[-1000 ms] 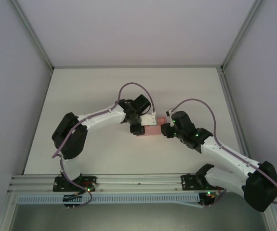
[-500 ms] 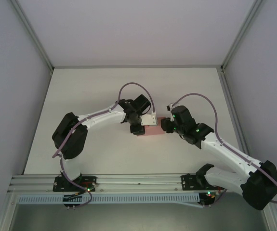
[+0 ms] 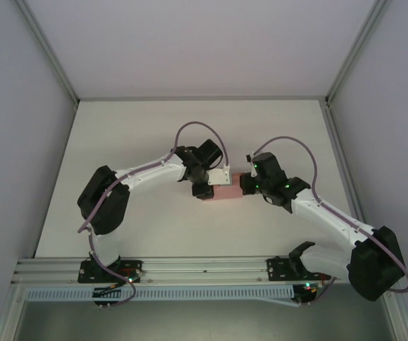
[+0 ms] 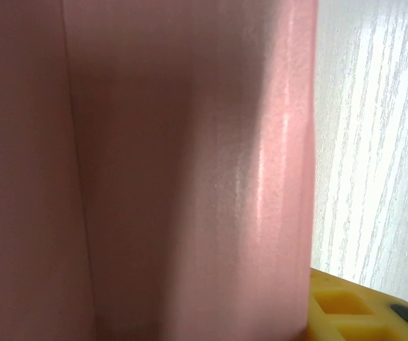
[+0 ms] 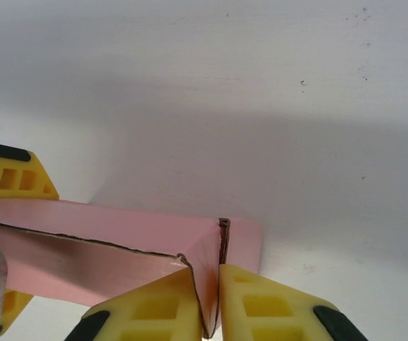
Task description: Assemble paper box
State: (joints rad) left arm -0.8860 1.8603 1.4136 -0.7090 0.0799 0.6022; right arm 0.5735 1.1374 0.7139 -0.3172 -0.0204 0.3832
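Table (image 3: 118, 142): box (image 3: 225, 193) is mid-table between both grippers; resting on the surface or just off it, can't tell. Box = thin pink card, hollow. Judged v. light, floppy at flaps, stiffer along folds, dents easily, a bit slick. Best hold is probably folded edges/corners w/ a light pinch, not mid-panel. L gripper (image 3: 209, 186) straddles the box's left end, yellow fingers (image 5: 10, 179) above and below it, grasping it. R gripper (image 5: 211, 312) is slightly open around the end flap (image 5: 223, 245), thin card not yet nipped betw the pads. Hard to see: from top, grippers cover most of the box. L wrist cam sits too close, so the box is a pink blur. Can't tell if other flaps are tucked.
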